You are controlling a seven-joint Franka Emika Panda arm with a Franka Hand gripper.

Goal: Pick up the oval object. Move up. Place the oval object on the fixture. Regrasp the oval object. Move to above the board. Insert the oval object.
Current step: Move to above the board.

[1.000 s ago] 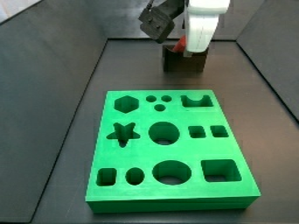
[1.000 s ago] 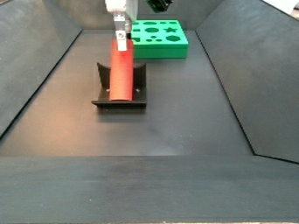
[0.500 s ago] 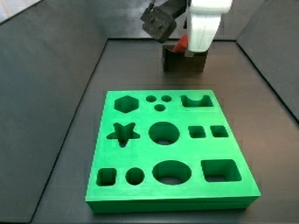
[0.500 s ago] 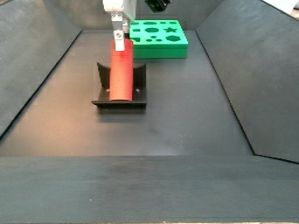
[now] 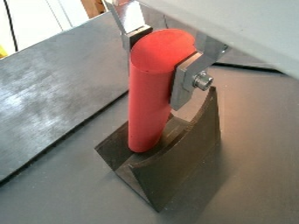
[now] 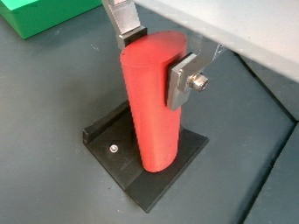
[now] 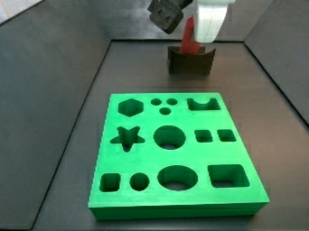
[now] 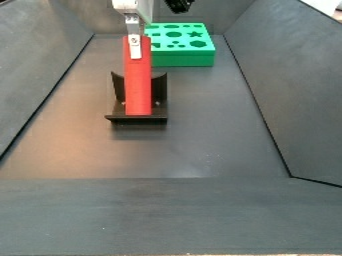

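1. I count one peg (image 6: 152,101), one fixture (image 6: 146,166), one board (image 7: 178,153) and one gripper (image 5: 158,61).
2. The peg stands nearly upright, long axis vertical, its lower end at the fixture behind the board.
3. The gripper's two fingers (image 6: 184,77) clamp the peg near its top.

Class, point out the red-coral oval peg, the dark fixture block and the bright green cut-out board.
Red-coral oval peg (image 6: 149,105), wrist view, mid-shaft.
Dark fixture block (image 5: 176,162), wrist view, side face.
Bright green cut-out board (image 7: 182,158), side view, bare top surface.
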